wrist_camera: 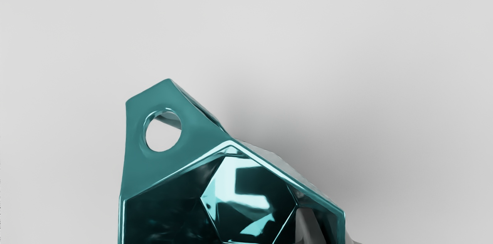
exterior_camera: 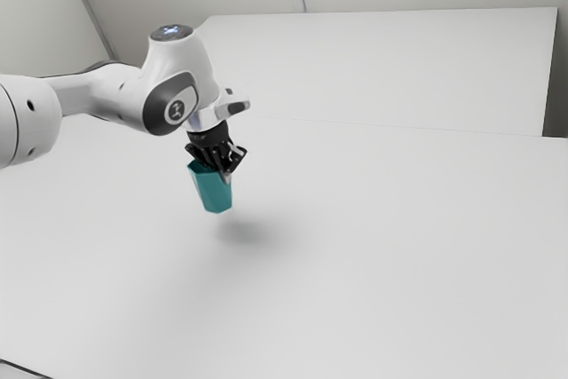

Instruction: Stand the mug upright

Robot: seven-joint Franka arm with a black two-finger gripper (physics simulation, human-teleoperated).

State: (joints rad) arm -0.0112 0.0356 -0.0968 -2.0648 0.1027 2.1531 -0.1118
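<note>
Mug (wrist_camera: 154, 169) cropped in wrist view; pincer (exterior_camera: 223, 173) part-hidden.

white arm (exterior_camera: 89, 93), black gripper (exterior_camera: 224, 176)

the arm's glossy casing is rounded, dotted with small dark holes (exterior_camera: 31, 105). a dark grey cap (exterior_camera: 171, 32) bears a pale blue mark; a dark-rimmed disc (exterior_camera: 177, 111) sits on the side. the gripper has angular linkages and grey fingertips (wrist_camera: 308, 226).

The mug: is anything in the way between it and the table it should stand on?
Nothing visible is in the way. The gripper holds the mug above the table, with a soft shadow on the surface below.
</note>
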